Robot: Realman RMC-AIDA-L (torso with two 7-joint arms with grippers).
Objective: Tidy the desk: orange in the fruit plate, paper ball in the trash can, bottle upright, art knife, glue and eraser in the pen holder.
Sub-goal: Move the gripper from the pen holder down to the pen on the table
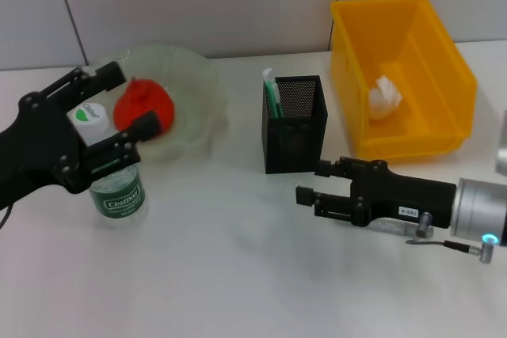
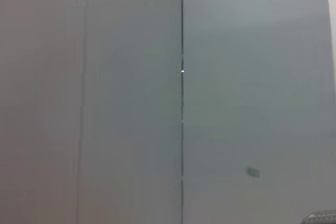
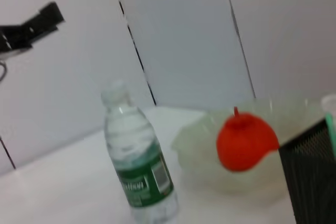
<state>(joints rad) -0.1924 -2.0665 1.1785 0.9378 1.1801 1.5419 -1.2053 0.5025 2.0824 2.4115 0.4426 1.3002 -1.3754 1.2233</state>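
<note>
The bottle [image 1: 117, 187] stands upright on the desk at the left, with a white cap and green label; the right wrist view also shows the bottle [image 3: 139, 166]. My left gripper [image 1: 132, 99] hovers open above and in front of its cap, touching nothing. The orange [image 1: 142, 104] lies in the clear fruit plate [image 1: 194, 89]. The paper ball [image 1: 384, 99] sits in the yellow trash can [image 1: 404, 13]. A green-and-white stick [image 1: 272, 93] pokes out of the black mesh pen holder [image 1: 295, 124]; whether it is the glue or the art knife I cannot tell. The eraser is out of view. My right gripper [image 1: 310, 181] is open, low before the holder.
The left wrist view shows only a grey wall with a vertical seam. A wall panel runs behind the desk. The trash can stands close to the right of the pen holder, and the plate lies to the holder's left.
</note>
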